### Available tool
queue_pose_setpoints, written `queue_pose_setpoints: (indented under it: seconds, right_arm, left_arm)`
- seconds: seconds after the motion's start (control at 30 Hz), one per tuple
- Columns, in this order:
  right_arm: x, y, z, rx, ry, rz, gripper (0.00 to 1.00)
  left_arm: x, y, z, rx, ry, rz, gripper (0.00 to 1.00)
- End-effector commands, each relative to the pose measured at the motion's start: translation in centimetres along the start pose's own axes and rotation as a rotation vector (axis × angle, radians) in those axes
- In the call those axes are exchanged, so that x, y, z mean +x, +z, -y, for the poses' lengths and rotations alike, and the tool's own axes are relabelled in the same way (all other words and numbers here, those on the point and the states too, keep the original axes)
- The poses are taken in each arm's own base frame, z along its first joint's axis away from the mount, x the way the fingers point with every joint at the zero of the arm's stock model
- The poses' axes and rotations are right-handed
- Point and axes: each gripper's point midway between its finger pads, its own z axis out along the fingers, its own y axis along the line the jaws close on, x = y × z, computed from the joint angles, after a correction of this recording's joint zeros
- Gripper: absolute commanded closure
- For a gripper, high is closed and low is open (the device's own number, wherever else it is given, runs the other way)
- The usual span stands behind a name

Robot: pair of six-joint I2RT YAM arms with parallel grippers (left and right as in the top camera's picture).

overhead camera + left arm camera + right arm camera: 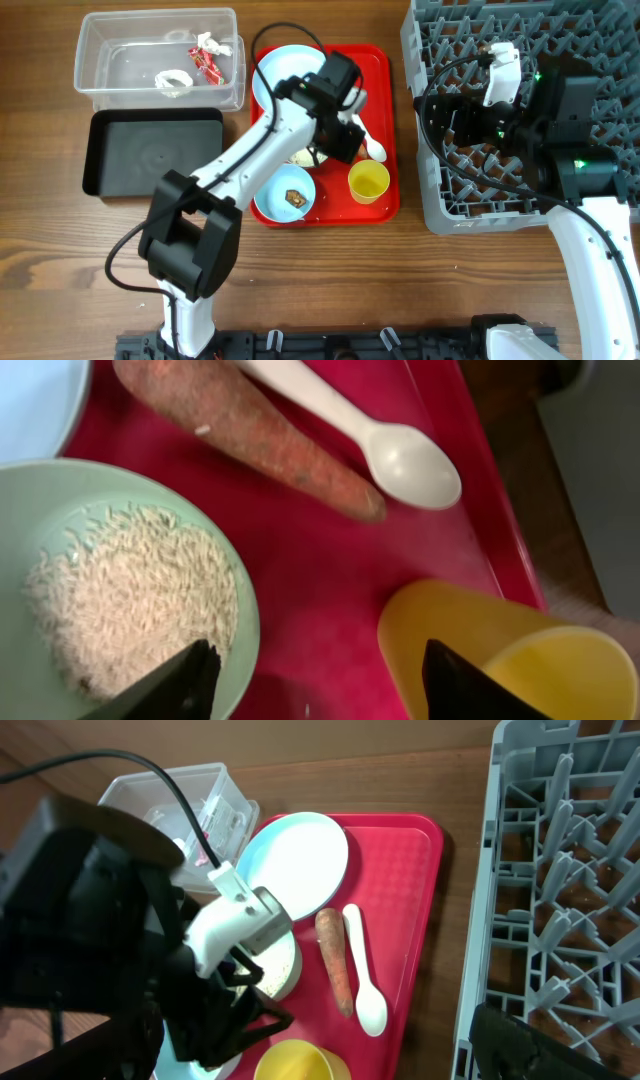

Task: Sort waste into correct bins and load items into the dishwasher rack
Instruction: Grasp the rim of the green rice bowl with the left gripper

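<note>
The left gripper [318,656] hangs partly open and empty. Its target is probably the carrot [250,432], which lies ahead of the jaws, beyond their gap and just beside the spoon [402,456]. It should advance and straddle the carrot crosswise, clear of the spoon. The right gripper [446,108] is open.

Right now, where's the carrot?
Right wrist view: carrot lies on the red tray, between the rice bowl and the white spoon, just below the plate.
</note>
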Motion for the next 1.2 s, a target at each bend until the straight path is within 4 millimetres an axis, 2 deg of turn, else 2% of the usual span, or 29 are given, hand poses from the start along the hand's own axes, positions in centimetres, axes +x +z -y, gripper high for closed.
queue_pose_setpoints:
  seconds: [0.0,0.1,0.23,0.33,0.5,0.73,0.9,1.0,1.17]
  right_arm:
    - [-0.7,0.1,0.0,0.001,0.004,0.010,0.00]
    - [-0.7,0.1,0.0,0.000,0.023,0.010,0.00]
    - [-0.6,0.1,0.0,0.001,0.026,0.006,0.00]
    - [-0.6,0.1,0.0,0.001,0.025,0.006,0.00]
    - [-0.5,0.1,0.0,0.001,0.026,0.004,0.00]
    - [-0.5,0.1,0.0,0.001,0.026,0.004,0.00]
    - [-0.5,0.1,0.0,0.002,0.027,0.001,0.00]
    - [-0.4,0.1,0.0,0.002,0.027,0.001,0.00]
    - [-0.4,0.1,0.0,0.002,0.028,0.001,0.00]
  left_arm:
    - [0.1,0.9,-1.7,-0.123,-0.028,0.041,0.39]
    - [0.2,2.0,-2.0,-0.159,-0.030,0.067,0.41]
    - [0.4,2.9,-2.8,-0.194,-0.062,0.090,0.51]
    - [0.9,3.3,-2.7,-0.194,-0.058,0.083,0.70]
    - [1.2,3.6,-2.1,-0.195,-0.064,0.081,0.76]
    - [1.2,3.8,-1.5,-0.190,-0.053,0.087,0.77]
    - [1.4,4.8,-1.9,-0.210,-0.052,0.079,0.85]
    - [1.4,5.2,-1.9,-0.211,-0.052,0.076,0.96]
    - [0.5,4.8,-1.7,-0.203,-0.053,0.111,0.96]
